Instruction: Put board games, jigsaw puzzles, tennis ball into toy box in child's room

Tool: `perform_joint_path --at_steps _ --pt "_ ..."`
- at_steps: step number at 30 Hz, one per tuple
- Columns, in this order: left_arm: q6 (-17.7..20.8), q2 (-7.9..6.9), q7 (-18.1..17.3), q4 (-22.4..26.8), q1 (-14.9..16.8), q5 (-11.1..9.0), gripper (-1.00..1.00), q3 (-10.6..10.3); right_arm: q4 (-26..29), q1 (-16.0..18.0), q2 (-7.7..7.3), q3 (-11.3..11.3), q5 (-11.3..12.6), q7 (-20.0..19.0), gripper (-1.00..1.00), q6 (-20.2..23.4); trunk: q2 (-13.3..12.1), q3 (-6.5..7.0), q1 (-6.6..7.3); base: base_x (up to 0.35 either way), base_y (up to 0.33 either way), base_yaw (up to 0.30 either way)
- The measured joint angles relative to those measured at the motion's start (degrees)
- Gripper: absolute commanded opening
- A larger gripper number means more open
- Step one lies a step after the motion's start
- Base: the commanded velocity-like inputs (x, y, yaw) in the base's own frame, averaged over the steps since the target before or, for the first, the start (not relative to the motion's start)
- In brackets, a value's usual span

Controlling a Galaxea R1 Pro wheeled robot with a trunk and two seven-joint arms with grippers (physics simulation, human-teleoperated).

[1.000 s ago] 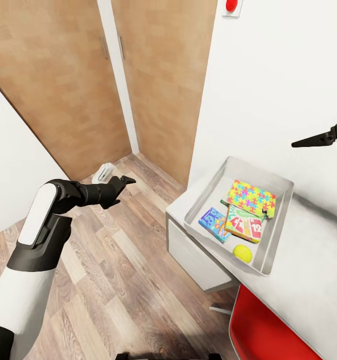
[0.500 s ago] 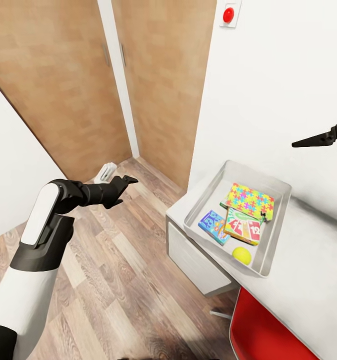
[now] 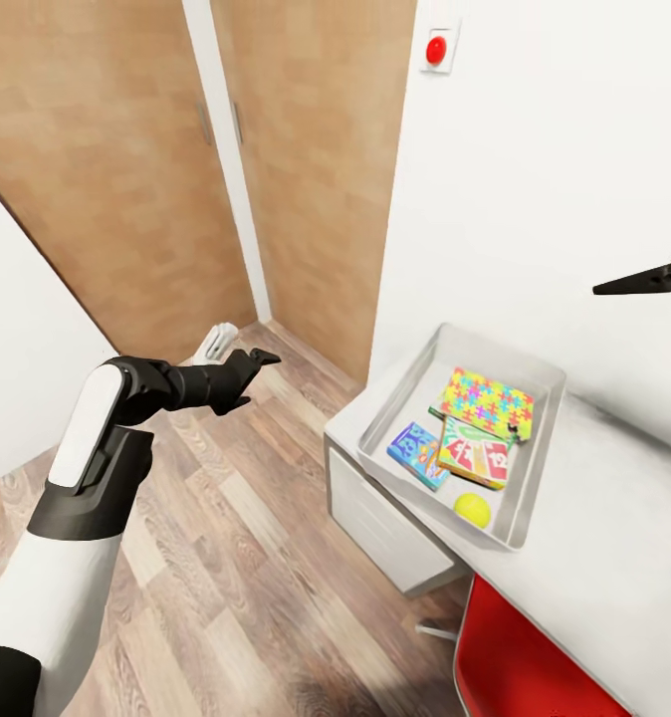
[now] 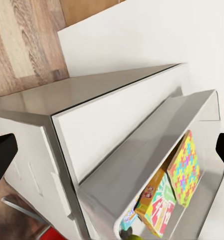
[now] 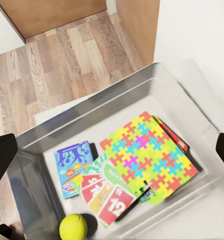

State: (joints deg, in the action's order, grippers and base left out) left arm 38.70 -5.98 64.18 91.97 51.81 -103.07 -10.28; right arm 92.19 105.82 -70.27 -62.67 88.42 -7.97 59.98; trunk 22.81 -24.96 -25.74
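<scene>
The grey toy box [image 3: 495, 345] stands on the white table [image 3: 614, 538] against the wall. Inside it lie a colourful jigsaw puzzle [image 3: 483, 402], a board game with numbered cards [image 3: 473, 454], a blue box [image 3: 418, 454] and a yellow tennis ball [image 3: 472, 510]. My right gripper [image 5: 112, 152] hangs open high above the box, looking down on the puzzle [image 5: 146, 155] and the ball [image 5: 73, 227]; one of its fingers [image 3: 634, 281] shows at the right edge. My left gripper [image 3: 253, 378] is open over the floor, left of the table, holding nothing. It faces the box [image 4: 141, 165].
Wooden doors [image 3: 306, 149] fill the corner behind, with a red button [image 3: 436, 50] on the white wall. A small white part of my left arm shows against the wood floor by the doors. A red chair [image 3: 535, 657] sits under the table's near edge.
The whole picture has slid slightly left and down, so the camera moved. Both arms hold their poses and the toys in the box lie as before.
</scene>
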Motion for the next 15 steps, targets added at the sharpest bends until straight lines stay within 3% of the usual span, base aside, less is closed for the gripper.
perform_joint_path --at_steps 15 --pt "0.1 1.48 -0.1 0.1 0.5 0.2 1.0 -1.0 0.0 0.0 -1.26 0.0 0.0 0.0 1.0 0.0 0.0 1.08 0.0 0.0 0.0 -0.211"
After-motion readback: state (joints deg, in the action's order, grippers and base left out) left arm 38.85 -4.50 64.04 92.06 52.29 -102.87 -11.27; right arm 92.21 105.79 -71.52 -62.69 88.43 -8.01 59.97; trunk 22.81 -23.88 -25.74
